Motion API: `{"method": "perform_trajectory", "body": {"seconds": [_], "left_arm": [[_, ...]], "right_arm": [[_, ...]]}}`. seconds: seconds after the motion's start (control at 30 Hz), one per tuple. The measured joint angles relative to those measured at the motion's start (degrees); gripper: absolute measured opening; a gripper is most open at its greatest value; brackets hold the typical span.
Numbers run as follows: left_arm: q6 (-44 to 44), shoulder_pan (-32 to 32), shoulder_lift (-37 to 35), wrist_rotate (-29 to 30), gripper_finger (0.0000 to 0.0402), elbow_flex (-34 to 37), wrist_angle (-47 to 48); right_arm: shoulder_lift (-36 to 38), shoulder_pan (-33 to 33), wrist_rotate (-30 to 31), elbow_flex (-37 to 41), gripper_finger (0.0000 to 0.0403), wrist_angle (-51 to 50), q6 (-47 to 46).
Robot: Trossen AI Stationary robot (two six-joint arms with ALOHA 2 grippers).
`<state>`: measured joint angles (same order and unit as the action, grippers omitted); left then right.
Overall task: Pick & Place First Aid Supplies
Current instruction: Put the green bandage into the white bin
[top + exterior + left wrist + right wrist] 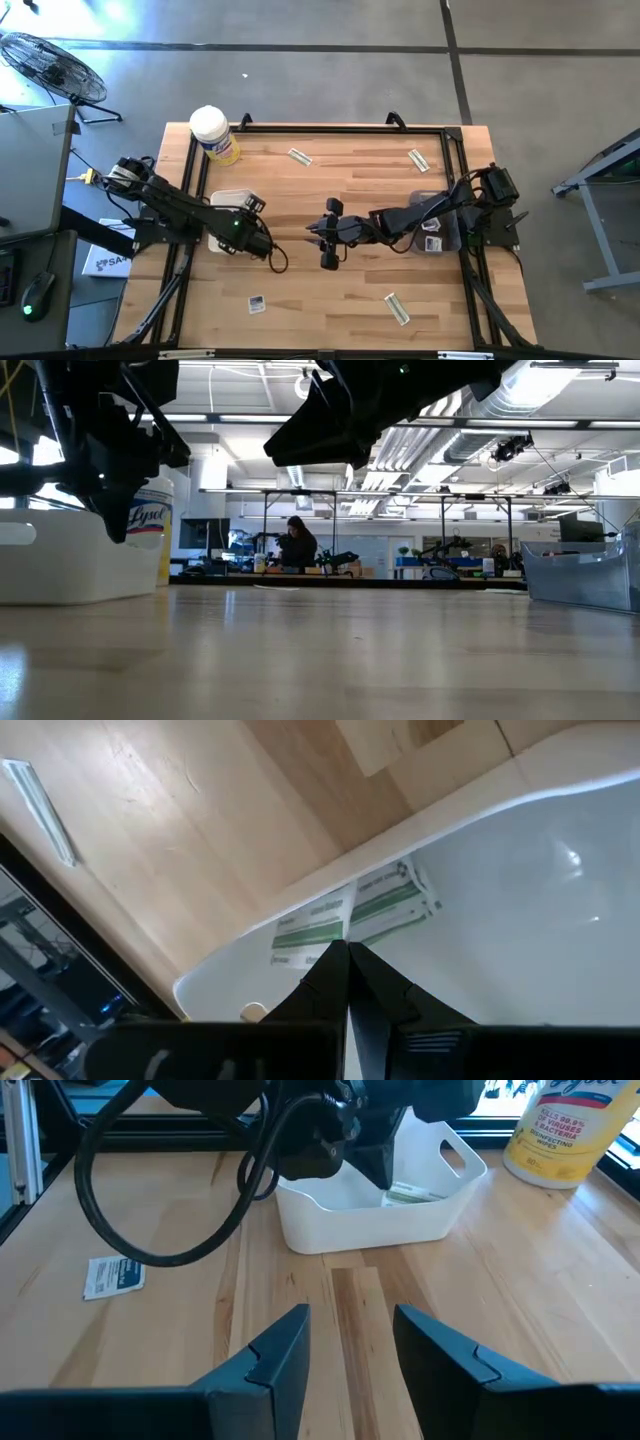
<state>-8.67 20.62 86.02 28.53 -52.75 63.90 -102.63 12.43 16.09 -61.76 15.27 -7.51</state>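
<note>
Left wrist view: closed left pincer (347, 952) over white bin (520, 870) with greenish strips (352, 913).

Lighting's decent on my end: even overhead light on the wooden table (330, 190), only soft shadows under the arms. In the low view, the ceiling strip lights (250, 420) blow out and both arms go to black silhouettes. The white bin (520, 890) has a glare spot; my left gripper's fingertips (345, 970) are slightly blurry.
</note>
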Motion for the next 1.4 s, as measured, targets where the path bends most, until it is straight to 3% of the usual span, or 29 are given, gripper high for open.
{"method": "perform_trajectory", "body": {"seconds": [0.17,0.37,0.77,0.93,1.07,1.2,1.4], "left_arm": [[1.5,0.0,0.0,-0.6,0.0,0.0,0.0],[3.6,0.0,0.0,-5.3,0.0006,0.0,-0.9],[7.9,0.0,0.0,-5.5,0.0085,-0.4,1.9],[9.9,0.0,0.0,-6.8,0.009,-5.9,7.9],[11.3,-0.2,-1.5,-4.0,0.009,-11.7,8.8],[13.0,-3.0,-3.4,-1.3,0.009,-14.7,3.0],[11.0,-11.9,-4.4,-2.7,0.009,-15.1,-13.7]], "right_arm": [[0.0,0.0,-0.1,0.0,0.014,0.0,0.0],[0.0,0.0,-0.1,0.0,0.014,0.0,0.0],[0.0,-0.6,-3.2,0.0,0.014,-0.2,-2.9],[0.0,-0.7,-2.9,0.0,0.014,-0.2,-2.7],[0.3,-0.8,-2.7,0.0,0.014,-1.9,-2.9],[6.0,-0.4,5.4,0.0,0.014,-15.0,-5.2],[16.0,3.4,19.2,-0.1,0.014,-35.2,-15.3]]}}
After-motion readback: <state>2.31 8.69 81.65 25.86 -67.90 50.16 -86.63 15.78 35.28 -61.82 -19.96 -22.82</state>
